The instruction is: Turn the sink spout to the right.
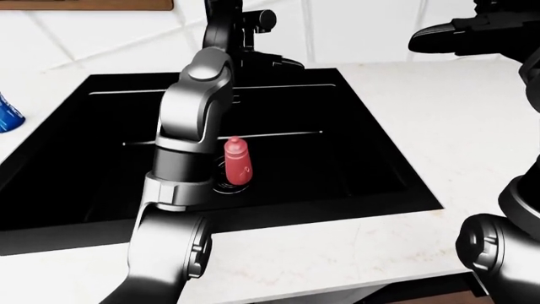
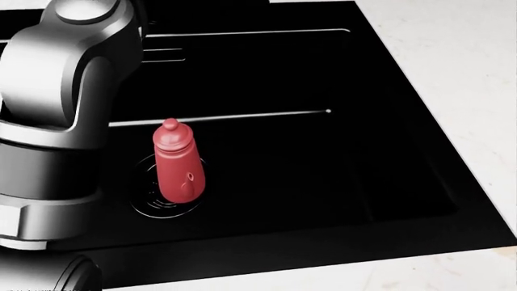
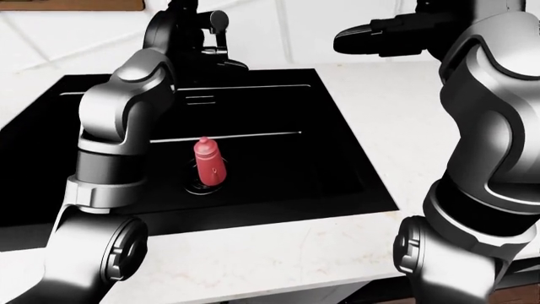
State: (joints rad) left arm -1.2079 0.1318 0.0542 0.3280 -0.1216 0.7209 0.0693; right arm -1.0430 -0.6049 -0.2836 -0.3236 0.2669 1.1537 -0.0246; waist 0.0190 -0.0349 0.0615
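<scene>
Inside black sink (image 1: 371,171), red bottle (image 2: 177,162) stands on drain (image 2: 153,206).

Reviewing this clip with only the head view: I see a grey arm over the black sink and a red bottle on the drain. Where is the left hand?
Observer: The left hand is up at the faucet, at the top of the left-eye view. I cannot tell whether its fingers grip it.
Operator: And the right hand?
Observer: The right hand hangs raised over the counter, right of the sink, holding nothing.
Operator: Anything else outside my view?
Observer: A blue object stands on the counter at the left-eye view's left edge.
</scene>
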